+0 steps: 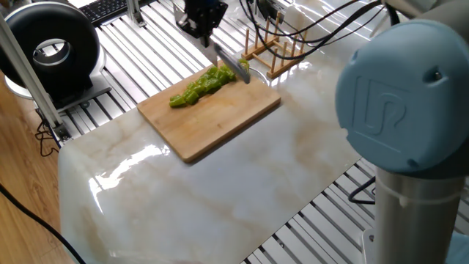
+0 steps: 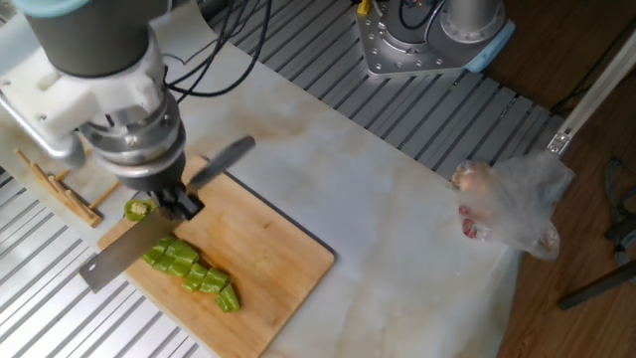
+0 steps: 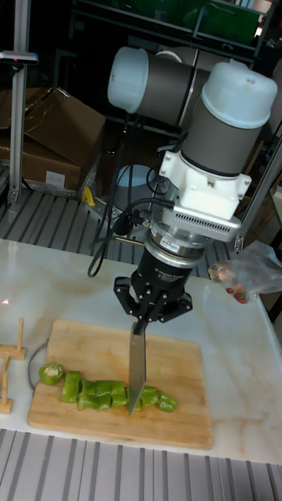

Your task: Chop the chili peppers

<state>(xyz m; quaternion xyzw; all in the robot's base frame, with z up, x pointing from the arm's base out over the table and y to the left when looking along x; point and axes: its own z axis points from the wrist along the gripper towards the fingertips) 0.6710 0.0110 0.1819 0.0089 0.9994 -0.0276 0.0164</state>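
The chili peppers (image 1: 199, 88) lie as a row of light-green cut pieces (image 2: 189, 268) on the wooden cutting board (image 1: 220, 121). One ring slice (image 3: 52, 373) sits apart at the end nearest the wooden rack. My gripper (image 2: 177, 202) is shut on a knife (image 2: 119, 256) and hangs over that end of the row. In the tall fixed view the gripper (image 3: 149, 311) holds the blade (image 3: 138, 368) pointing down across the pieces (image 3: 110, 394). In one fixed view the blade (image 1: 233, 67) hovers by the ring end, below the gripper (image 1: 204, 16). I cannot tell whether the blade touches the board.
A wooden peg rack (image 1: 272, 45) stands just beyond the board's far end. A clear plastic bag (image 2: 517, 204) with red items lies on the marble top. The arm's base (image 2: 427, 35) stands on the slatted metal. A black round device (image 1: 51, 48) sits at the back left.
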